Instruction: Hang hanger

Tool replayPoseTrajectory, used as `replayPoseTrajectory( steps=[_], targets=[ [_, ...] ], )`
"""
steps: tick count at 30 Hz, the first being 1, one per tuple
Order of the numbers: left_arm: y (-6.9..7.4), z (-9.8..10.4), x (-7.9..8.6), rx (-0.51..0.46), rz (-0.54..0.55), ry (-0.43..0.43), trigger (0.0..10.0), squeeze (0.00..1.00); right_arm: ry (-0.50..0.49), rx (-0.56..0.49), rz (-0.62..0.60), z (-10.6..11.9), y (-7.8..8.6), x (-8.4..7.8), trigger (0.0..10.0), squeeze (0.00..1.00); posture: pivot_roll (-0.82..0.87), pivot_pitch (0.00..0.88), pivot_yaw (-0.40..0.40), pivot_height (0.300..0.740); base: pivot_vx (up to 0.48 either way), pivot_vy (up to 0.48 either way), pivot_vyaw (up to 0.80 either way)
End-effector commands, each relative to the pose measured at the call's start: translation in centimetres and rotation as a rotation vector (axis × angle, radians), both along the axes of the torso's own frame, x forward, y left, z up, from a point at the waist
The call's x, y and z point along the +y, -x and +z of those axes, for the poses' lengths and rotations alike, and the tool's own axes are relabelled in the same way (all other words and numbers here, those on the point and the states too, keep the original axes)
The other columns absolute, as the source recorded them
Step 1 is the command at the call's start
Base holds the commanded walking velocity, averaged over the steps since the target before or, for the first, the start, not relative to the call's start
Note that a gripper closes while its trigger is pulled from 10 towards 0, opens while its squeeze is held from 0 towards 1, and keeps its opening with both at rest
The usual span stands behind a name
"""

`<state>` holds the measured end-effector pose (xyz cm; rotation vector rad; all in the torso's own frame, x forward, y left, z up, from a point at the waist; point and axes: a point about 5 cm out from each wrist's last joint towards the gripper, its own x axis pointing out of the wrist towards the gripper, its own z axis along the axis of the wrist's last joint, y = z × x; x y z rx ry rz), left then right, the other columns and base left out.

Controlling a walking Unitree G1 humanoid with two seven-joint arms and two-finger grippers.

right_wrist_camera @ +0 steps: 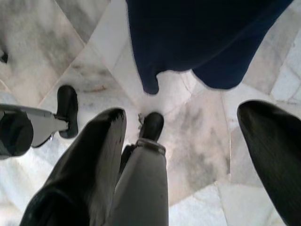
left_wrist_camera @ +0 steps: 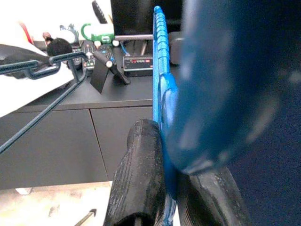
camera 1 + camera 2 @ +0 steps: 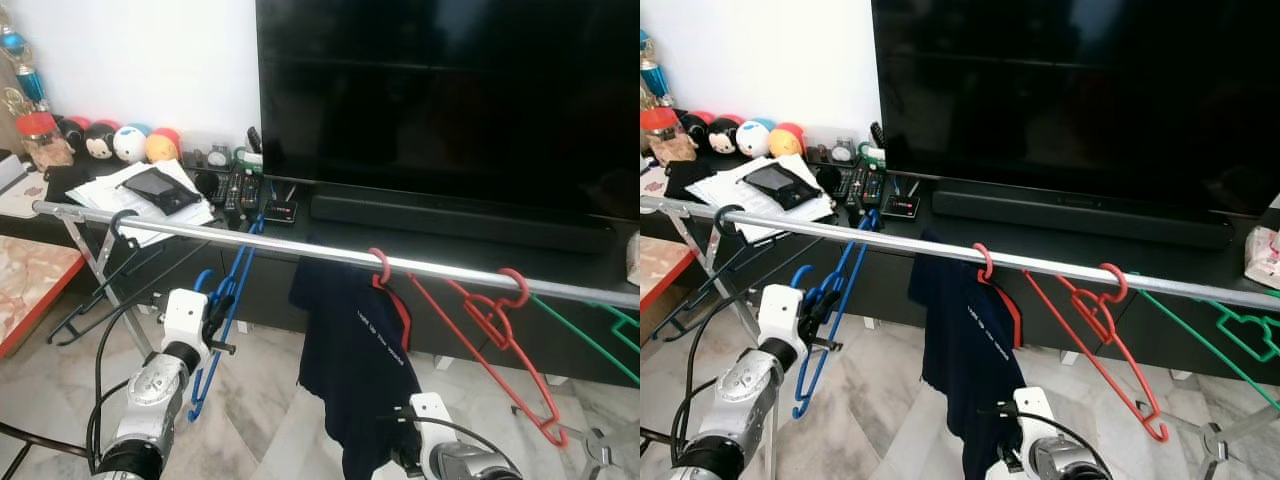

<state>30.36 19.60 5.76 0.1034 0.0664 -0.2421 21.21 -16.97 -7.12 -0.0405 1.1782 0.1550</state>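
Eye views: left end effector (image 3: 215,318) clamps blue hanger (image 3: 222,320) at neck, hook at silver rail (image 3: 330,254). Hanger likely light, stiff, slippery plastic; grip flat bar. Marble floor (image 3: 255,400), black TV cabinet (image 3: 420,330) behind.
Left wrist: fingers (image 2: 138,179) closed around blue bar.
Right wrist: right end effector (image 1: 181,155) wide open, empty, above floor.

Daylight was bright and even in the head views — the white wall (image 3: 170,60) nearly washed out, the television screen (image 3: 450,100) dark with faint reflections. In the left wrist view the blue hanger (image 2: 162,94) loomed blurred and out of focus.
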Motion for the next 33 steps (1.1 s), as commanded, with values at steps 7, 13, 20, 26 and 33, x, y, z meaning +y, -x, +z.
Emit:
replayPoseTrajectory(
  steps=[7,13,20,26,33],
  targets=[
    [0.0,0.3,-0.4,0.006,-0.037,-0.005,10.0,0.00,0.011,-0.006,0.009,0.2,-0.3,-0.2,10.0,0.00,0.02,0.000,-0.074,0.740,0.323,0.000,0.00],
    [0.0,0.6,-0.5,-0.001,-0.064,-0.004,10.0,0.00,0.012,-0.005,0.013,0.2,-0.3,-0.2,10.0,0.00,0.02,0.000,-0.076,0.740,0.048,0.000,0.00],
    [0.6,0.9,-0.9,0.016,-0.182,-0.043,10.0,0.00,0.014,-0.003,0.017,0.2,-0.3,-0.2,10.0,0.00,0.02,0.000,-0.076,0.740,0.000,0.000,0.00],
    [1.0,1.2,-0.7,0.033,-0.254,-0.095,10.0,0.00,0.015,-0.001,0.021,0.2,-0.2,-0.2,10.0,0.00,0.02,0.000,-0.077,0.740,0.000,0.000,0.00],
    [0.1,1.5,-0.9,0.055,-0.274,-0.124,10.0,0.00,0.015,0.000,0.026,0.2,-0.2,-0.2,10.0,0.00,0.03,0.000,-0.078,0.740,0.000,0.000,0.00]
  ],
)
